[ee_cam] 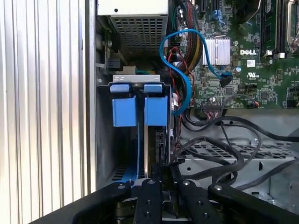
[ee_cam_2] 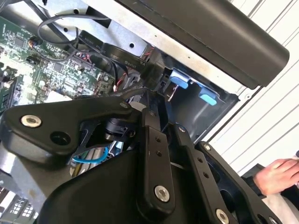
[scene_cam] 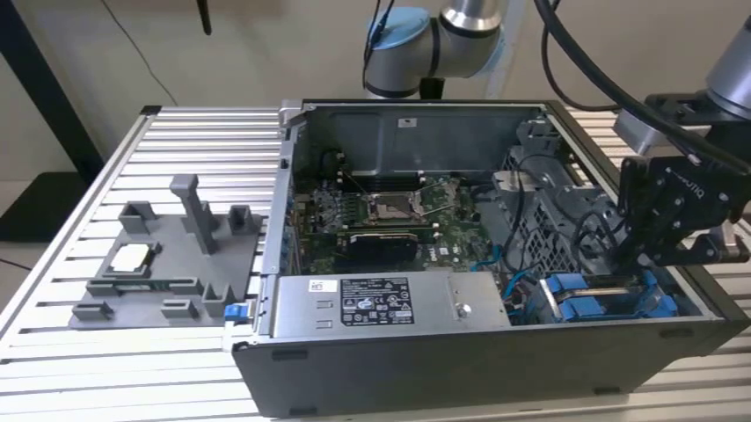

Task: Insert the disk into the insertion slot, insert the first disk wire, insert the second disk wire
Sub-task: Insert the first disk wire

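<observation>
Claw links sit nearest, apparently pinched shut on a disk wire. Wire is held at the drive cage, prob. so it plugs into the disk, approx. 4 o'clock in the PC case in the exterior view. Blue cable loops just beside.

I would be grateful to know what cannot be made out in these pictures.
1. First wrist view: the gripper covers the near end of the disk, so how deep it sits is unclear.
2. Exterior view: the gripper's body hides part of the drive cage.
3. Second wrist view: the picture's edge cuts off a person's hand.
</observation>
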